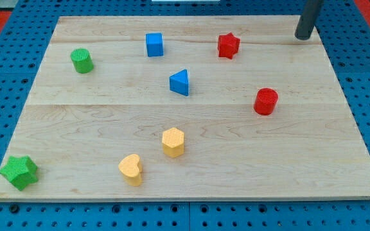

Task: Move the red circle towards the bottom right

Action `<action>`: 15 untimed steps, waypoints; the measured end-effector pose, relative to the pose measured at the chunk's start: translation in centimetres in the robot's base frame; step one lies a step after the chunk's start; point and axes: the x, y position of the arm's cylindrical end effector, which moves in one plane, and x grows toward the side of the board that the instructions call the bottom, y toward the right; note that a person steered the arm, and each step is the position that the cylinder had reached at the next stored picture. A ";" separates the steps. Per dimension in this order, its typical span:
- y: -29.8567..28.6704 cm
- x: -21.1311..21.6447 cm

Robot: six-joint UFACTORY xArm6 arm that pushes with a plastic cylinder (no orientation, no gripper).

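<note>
The red circle (266, 101) is a short red cylinder on the wooden board (300, 154), right of centre. My tip (302, 36) is the lower end of a dark rod at the view's top right, near the board's far edge. It stands well above and a little right of the red circle, apart from it. A red star (228, 45) lies to the left of the tip.
A blue cube (154, 45) and a blue triangle (180, 83) lie at top centre. A green cylinder (81, 61) is at upper left, a green star (19, 172) at bottom left. A yellow hexagon (173, 142) and yellow heart (131, 169) lie at bottom centre.
</note>
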 end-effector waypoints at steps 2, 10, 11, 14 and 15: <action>-4.6 8.0; -13.5 21.9; -13.6 21.7; -10.8 21.4; -8.3 21.8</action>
